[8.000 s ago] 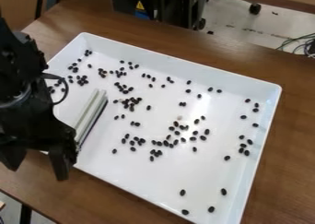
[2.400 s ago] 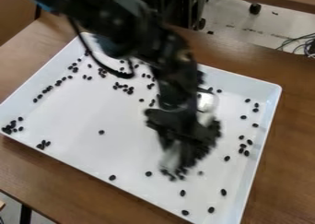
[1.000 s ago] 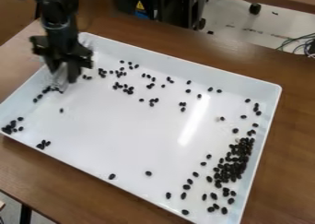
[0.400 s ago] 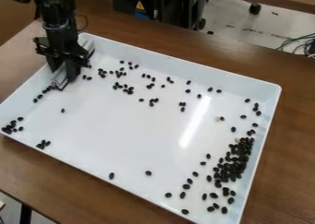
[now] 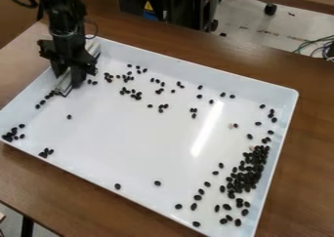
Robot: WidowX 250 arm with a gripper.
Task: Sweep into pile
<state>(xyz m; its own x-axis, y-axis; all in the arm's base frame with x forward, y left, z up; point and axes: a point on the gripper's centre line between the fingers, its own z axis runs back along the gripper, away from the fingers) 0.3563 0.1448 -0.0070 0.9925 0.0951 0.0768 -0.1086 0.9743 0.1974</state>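
Camera view has your claw (image 5: 68, 80) pinching a grey bar (image 5: 63, 88) at the tray's (image 5: 130, 148) upper-left edge. Your dark beans (image 5: 246, 171) crowd its right edge, with others scattered.

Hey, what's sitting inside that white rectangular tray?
Small black oval beans, clustered near one wall and scattered elsewhere; the black end effector and long grey bar hide what's beneath.

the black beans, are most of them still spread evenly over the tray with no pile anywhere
No, a dense cluster of black beans lies along the right side of the white tray.
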